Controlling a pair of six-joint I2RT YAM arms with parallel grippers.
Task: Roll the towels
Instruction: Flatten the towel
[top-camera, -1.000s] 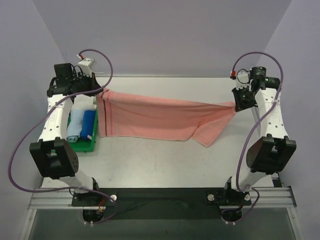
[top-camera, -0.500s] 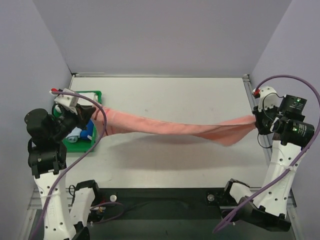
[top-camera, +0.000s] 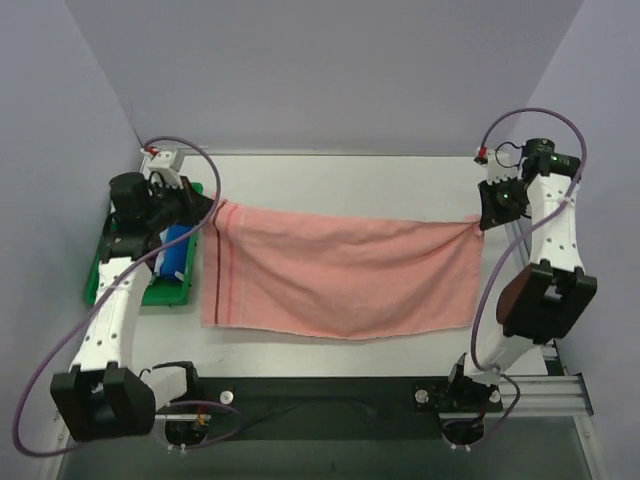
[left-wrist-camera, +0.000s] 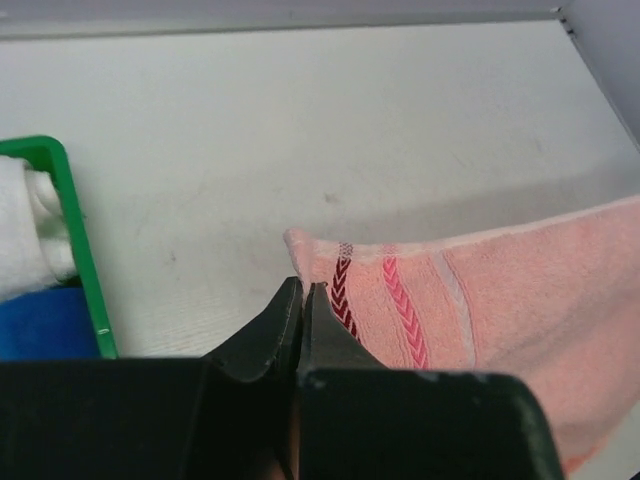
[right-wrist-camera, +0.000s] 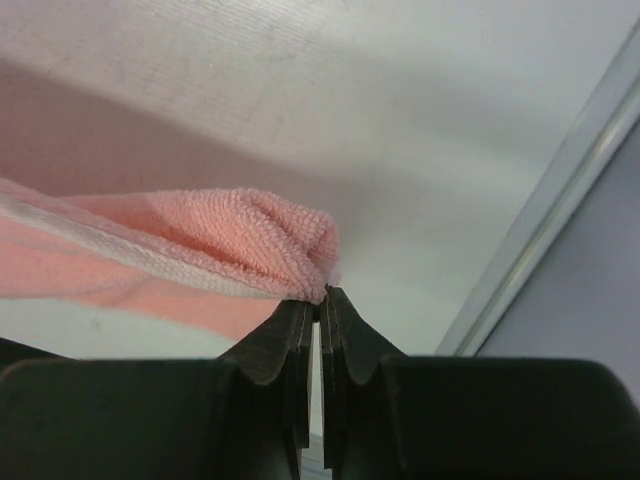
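Two pincers are at work, and both are clamped on the salmon pink towel. The left pincer bites the corner by the dark striped hem, and the right pincer nips a bunched tuft of the opposite corner. The towel stretches between them. Its edge at the pincers is taut, and the rest spreads from them toward the arm bases, billowing above the tabletop.

The step in hand looks like spreading the strip flat before any rolling starts. To do it well, lower both pincers together at the same height and hold the pull between them even, so the held edge lands straight and unwrinkled. The right grip is thin, so pull gently or the tuft may slip out. A green tray sits just outboard of the left pincer, so bring that corner down clear of its wall. Let go only once both corners touch the tabletop.
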